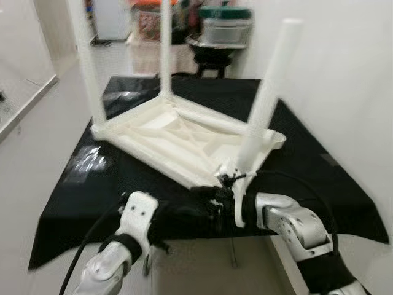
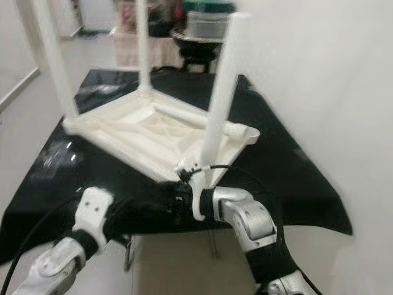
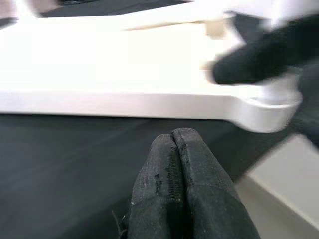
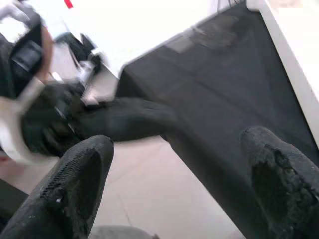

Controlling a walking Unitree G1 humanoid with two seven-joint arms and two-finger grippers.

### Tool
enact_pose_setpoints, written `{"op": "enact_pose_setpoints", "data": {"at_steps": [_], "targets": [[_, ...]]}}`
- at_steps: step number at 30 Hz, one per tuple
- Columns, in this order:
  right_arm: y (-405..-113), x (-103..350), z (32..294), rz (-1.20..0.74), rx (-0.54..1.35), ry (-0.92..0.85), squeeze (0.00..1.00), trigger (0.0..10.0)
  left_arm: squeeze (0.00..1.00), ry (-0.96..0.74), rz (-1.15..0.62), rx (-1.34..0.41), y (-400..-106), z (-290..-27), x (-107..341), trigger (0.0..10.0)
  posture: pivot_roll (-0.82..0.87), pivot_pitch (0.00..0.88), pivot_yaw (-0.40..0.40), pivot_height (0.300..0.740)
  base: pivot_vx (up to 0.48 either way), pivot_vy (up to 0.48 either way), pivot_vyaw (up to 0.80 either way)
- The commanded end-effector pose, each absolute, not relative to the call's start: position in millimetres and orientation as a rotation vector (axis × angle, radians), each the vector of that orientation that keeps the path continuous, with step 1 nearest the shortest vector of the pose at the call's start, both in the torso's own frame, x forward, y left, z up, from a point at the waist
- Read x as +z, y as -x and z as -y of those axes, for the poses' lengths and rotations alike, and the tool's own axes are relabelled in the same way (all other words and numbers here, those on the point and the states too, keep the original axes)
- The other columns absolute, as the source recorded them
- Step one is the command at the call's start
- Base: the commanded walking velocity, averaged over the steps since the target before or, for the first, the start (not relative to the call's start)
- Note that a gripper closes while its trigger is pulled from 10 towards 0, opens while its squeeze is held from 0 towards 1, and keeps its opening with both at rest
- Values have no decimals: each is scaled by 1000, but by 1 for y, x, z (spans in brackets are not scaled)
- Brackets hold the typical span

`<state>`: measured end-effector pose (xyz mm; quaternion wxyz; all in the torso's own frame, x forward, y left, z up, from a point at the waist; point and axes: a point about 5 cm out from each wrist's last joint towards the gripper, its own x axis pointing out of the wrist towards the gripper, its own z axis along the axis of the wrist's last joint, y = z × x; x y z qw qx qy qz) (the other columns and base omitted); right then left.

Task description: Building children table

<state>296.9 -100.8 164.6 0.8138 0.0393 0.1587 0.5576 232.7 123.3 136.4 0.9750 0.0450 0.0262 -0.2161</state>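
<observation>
A white children's table [image 1: 178,138] lies upside down on a black cloth [image 1: 307,160], and three white legs stand up from it. The nearest leg [image 1: 265,98] rises at the near corner. My left gripper [image 3: 173,137] is shut with nothing in it, low over the cloth just in front of the tabletop's near edge [image 3: 149,104]. My right gripper [image 4: 174,149] is open, its fingers [image 4: 75,184] spread wide, and it reaches in from the right beside the near corner [image 1: 215,178]. In the left eye view both grippers are dark against the cloth, the left gripper [image 1: 187,215] facing the right gripper [image 1: 212,200].
The cloth's front edge [image 1: 184,236] hangs just before my arms. A white wall [image 1: 344,74] runs close along the right. At the back a dark round stand [image 1: 215,52] holds plastic containers. Pale floor [image 1: 37,141] lies to the left.
</observation>
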Motion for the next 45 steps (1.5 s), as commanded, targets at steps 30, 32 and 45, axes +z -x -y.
{"op": "enact_pose_setpoints", "data": {"at_steps": [30,32,45], "targets": [[-284,142,249,-654,816,349,0,10000,0,-65,42,-828,-227,-101,158,10000,-30,0,-32,740,0,0,0],[-287,141,250,-654,776,363,0,10000,1000,-50,66,-858,-232,-96,163,10000,-37,0,-31,740,0,0,0],[-285,132,235,-657,821,453,0,10000,1000,-85,174,-953,-275,-66,188,10000,-71,0,-21,740,0,0,0]]}}
